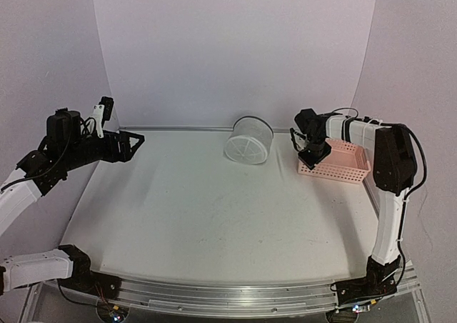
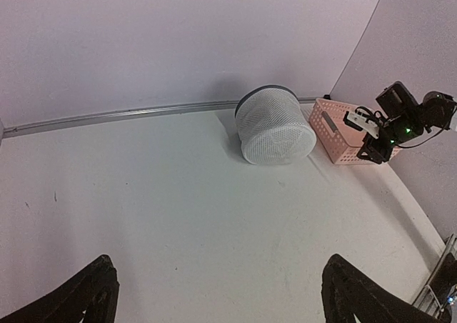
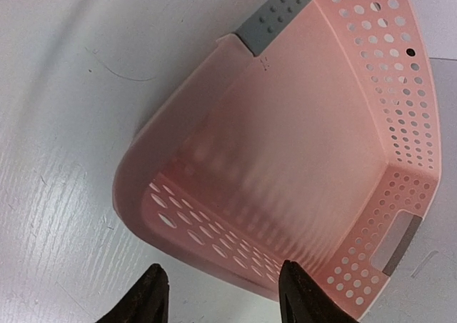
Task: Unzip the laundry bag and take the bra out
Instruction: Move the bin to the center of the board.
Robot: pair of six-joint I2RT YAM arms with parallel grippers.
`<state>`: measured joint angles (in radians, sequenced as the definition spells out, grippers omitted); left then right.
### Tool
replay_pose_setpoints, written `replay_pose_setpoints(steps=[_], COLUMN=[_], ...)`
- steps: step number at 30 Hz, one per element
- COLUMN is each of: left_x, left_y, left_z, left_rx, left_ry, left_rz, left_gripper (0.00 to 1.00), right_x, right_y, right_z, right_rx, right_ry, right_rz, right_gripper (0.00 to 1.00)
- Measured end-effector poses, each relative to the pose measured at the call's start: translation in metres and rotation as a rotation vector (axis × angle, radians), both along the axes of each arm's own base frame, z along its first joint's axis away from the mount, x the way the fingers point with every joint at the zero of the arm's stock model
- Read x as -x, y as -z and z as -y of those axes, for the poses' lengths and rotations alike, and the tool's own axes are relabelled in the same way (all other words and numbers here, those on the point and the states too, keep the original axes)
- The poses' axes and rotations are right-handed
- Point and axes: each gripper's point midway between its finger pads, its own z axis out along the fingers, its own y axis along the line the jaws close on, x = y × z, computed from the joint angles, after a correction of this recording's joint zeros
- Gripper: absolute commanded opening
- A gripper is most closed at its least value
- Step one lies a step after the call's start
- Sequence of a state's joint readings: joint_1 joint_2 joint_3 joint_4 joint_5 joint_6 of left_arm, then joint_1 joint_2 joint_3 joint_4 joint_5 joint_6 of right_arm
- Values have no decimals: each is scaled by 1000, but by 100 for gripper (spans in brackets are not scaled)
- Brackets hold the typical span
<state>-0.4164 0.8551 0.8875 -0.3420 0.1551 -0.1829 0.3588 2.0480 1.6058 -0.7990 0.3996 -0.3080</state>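
While my right fingers hang parted, empty, over the pink basket, my left fingers gape toward the laundry bag, ready.

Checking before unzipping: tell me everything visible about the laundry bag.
The laundry bag is a white mesh cylinder, puffed out, lying on its side on the table near the back wall. Its spoke-ribbed near face shows; a dark rim rings the far end. It sits apart from the pink basket; only the table touches it.
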Motion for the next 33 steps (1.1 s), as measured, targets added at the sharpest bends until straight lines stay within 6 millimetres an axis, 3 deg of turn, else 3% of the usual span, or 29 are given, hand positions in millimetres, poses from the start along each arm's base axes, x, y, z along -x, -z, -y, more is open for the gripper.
replay_pose_setpoints(steps=[7,22,33], left_x=[0,1,2], left_y=[0,-2,-3], left_z=[0,0,-1], left_rx=[0,2,4], left_ry=[0,0,0], left_rz=[0,5,9], left_gripper=[100,100,100], right_x=[0,-4,3], right_y=[7,4,2], right_z=[0,-6,-27], right_rx=[-5,-38,-88], right_ry=[-2,-2,-25], right_rz=[-17,-17,-40], right_gripper=[42,16,1])
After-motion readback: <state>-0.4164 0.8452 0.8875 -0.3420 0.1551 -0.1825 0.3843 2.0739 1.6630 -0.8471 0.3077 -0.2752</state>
